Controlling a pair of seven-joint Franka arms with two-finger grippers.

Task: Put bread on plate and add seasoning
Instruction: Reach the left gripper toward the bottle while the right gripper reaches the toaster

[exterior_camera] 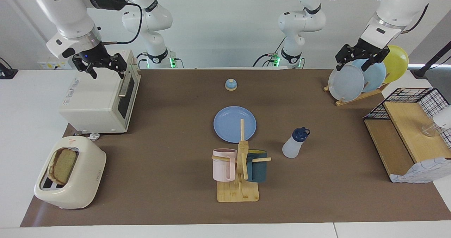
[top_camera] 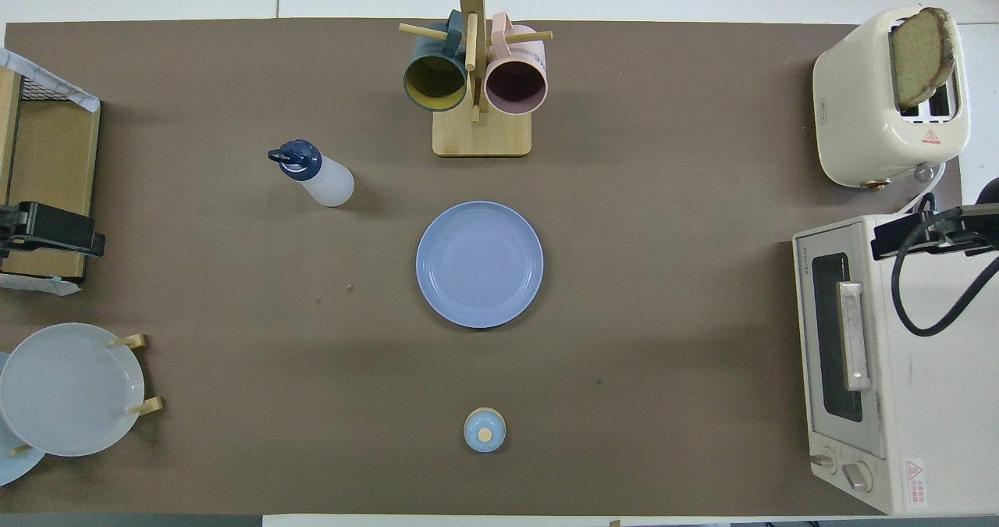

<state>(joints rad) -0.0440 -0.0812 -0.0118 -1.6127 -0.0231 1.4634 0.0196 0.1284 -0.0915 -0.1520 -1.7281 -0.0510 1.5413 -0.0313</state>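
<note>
From the facing view, the slice of toast (exterior_camera: 63,165) stands in the slot of the cream toaster (exterior_camera: 70,174) at the right arm's end of the table. The blue plate (exterior_camera: 230,120) lies flat mid-table, bare, the squeeze bottle (exterior_camera: 295,143) near it toward the left arm's end. The right gripper (exterior_camera: 99,66) hangs spread over the toaster oven (exterior_camera: 98,102); the left gripper (exterior_camera: 362,59) hangs spread by the wooden shelf.

From overhead, the toast (top_camera: 921,55) juts from the toaster (top_camera: 858,105), farther from the robots than the plate (top_camera: 479,265); the bottle (top_camera: 316,174) stands apart from both.
</note>
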